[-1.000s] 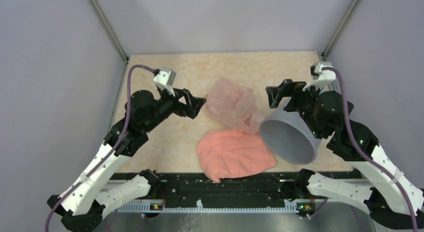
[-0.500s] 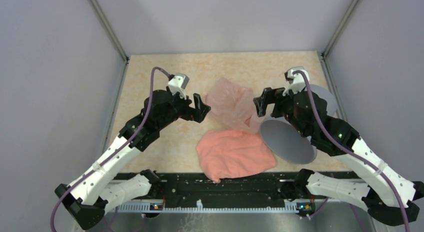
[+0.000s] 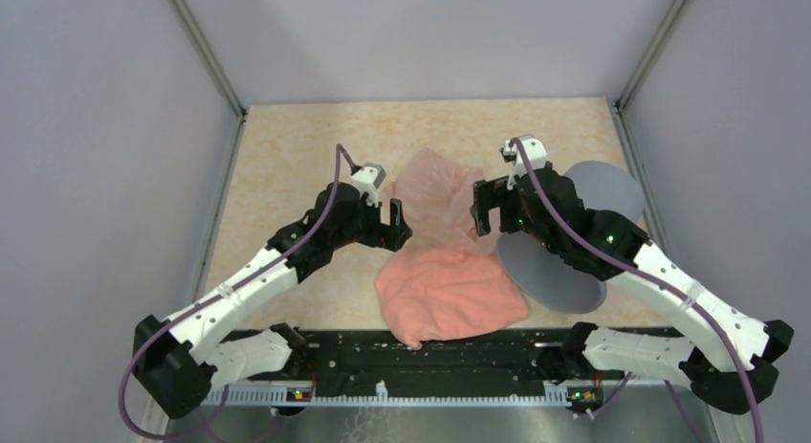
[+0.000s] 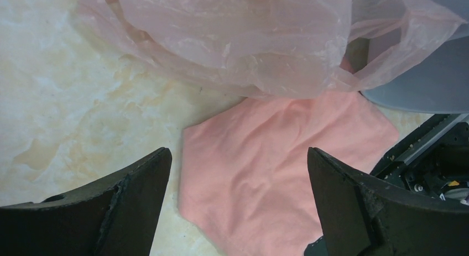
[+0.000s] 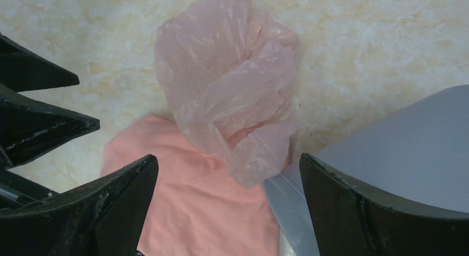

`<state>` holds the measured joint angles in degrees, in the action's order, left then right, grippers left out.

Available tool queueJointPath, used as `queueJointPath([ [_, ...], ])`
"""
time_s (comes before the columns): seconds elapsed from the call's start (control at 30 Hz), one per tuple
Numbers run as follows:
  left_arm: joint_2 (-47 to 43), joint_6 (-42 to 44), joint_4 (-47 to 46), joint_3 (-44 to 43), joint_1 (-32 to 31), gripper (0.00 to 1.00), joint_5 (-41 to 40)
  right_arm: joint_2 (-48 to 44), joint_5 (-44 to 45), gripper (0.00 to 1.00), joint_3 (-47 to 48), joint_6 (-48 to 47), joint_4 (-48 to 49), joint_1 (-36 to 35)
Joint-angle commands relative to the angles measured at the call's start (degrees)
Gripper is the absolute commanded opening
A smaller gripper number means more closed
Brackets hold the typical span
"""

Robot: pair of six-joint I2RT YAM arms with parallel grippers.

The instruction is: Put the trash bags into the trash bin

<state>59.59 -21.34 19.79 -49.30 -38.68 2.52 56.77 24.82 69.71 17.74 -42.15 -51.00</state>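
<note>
The trash bag (image 3: 435,196) is a crumpled, see-through pale pink film lying mid-table, its near end resting on the salmon sheet. The trash bin (image 3: 547,271), a smooth grey bucket, lies on its side just right of the bag, with my right arm across it. My left gripper (image 3: 399,225) hangs open at the bag's left edge, and my right gripper (image 3: 480,208) hangs open at its right edge. In the left wrist view the bag (image 4: 238,40) lies beyond the open left gripper (image 4: 238,198). The right wrist view shows the bag (image 5: 232,95) ahead of the open right gripper (image 5: 229,203), with the bin (image 5: 409,151) to its right.
An opaque salmon-pink folded sheet (image 3: 449,295) lies between the bag and the near table edge, nearer that edge than both grippers (image 4: 276,167) (image 5: 188,212). Grey walls and metal posts enclose the beige marbled tabletop (image 3: 287,166). The black base rail (image 3: 430,352) runs along the near edge.
Both arms have swung inward and now flank the bag closely. Both grippers stayed open. The bag, sheet and bin have not moved.
</note>
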Motion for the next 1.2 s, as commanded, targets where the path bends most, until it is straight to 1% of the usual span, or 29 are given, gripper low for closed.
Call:
queueJointPath([
  [0.0,4.8,-3.7,-7.9,1.0,0.0,0.98,2.6,2.2,-1.6,0.99,0.8,-1.7,-0.8,-0.3],
  [0.1,8.4,-6.0,-8.7,0.0,0.0,0.98,0.6,4.8,-0.9,0.99,1.3,-2.6,0.7,-0.4],
  [0.17,10.1,-6.7,-9.2,-0.9,0.1,0.98,-1.7,8.3,0.7,0.99,2.4,-2.4,1.4,-0.4],
  [0.2,10.8,-6.9,-9.1,-1.6,0.4,0.98,-4.1,9.9,1.9,0.99,3.0,-2.3,2.1,-0.3],
  [0.27,12.5,-7.3,-8.8,-3.4,2.2,0.98,-6.3,13.5,2.6,0.99,4.3,-2.2,4.2,0.0],
  [0.3,13.5,-8.0,-8.5,-4.3,3.7,0.98,-6.0,15.3,1.8,0.99,4.8,-2.1,5.7,0.7],
  [0.4,16.0,-9.2,-10.0,-5.9,9.1,0.98,-2.0,20.5,-4.4,0.97,5.2,-3.0,10.8,3.5],
  [0.47,17.6,-9.5,-11.3,-6.5,12.1,0.98,0.3,24.5,-5.1,0.97,6.1,-5.0,13.0,3.8],
  [0.57,22.4,-9.0,-12.3,-9.1,15.2,0.97,1.7,31.4,-5.4,0.97,9.7,-7.1,15.1,3.8],
  [0.67,28.7,-8.7,-11.4,-13.7,17.0,0.93,2.6,37.6,-4.9,0.97,12.9,-7.8,17.4,3.9],
  [0.83,37.1,-9.7,-11.9,-18.3,19.1,0.81,5.0,45.9,-5.6,0.95,17.3,-8.1,20.1,4.3],
  [1.0,43.1,-9.8,-12.0,-21.6,20.4,0.7,8.1,50.0,-9.0,0.92,17.7,-6.2,23.8,5.6],
  [1.17,46.7,-10.2,-13.6,-22.7,20.6,0.66,9.3,52.5,-12.9,0.9,16.3,-3.9,28.3,6.7],
])
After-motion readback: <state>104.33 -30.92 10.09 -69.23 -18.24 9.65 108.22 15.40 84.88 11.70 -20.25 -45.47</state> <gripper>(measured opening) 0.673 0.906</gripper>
